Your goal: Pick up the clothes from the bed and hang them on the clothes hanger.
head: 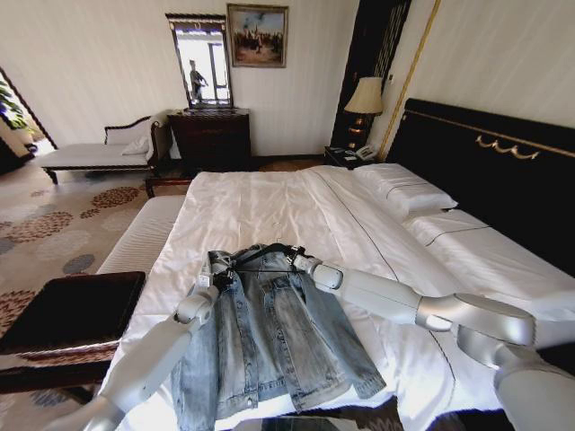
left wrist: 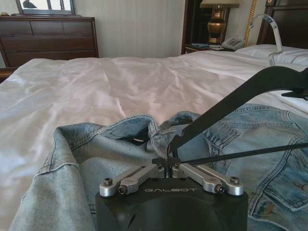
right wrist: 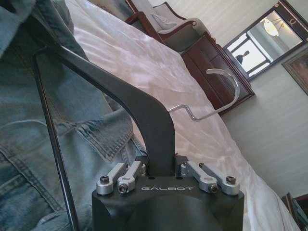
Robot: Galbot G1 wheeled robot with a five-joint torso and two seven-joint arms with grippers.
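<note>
1. The denim jacket (head: pixel 269 346) lies flat, front up, at the near edge of the bed (head: pixel 296 211).
2. The left gripper (left wrist: pixel 167 166), jaws closed, pinches the jacket's collar beside one end of the black hanger (left wrist: pixel 231 103).
3. The right gripper (right wrist: pixel 161 169), jaws closed, clamps the hanger's other shoulder.

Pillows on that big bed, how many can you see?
2. One white pillow lies at the head of the bed nearer the lamp; a second pillow lies beside it against the black headboard. Others may be hidden.
</note>
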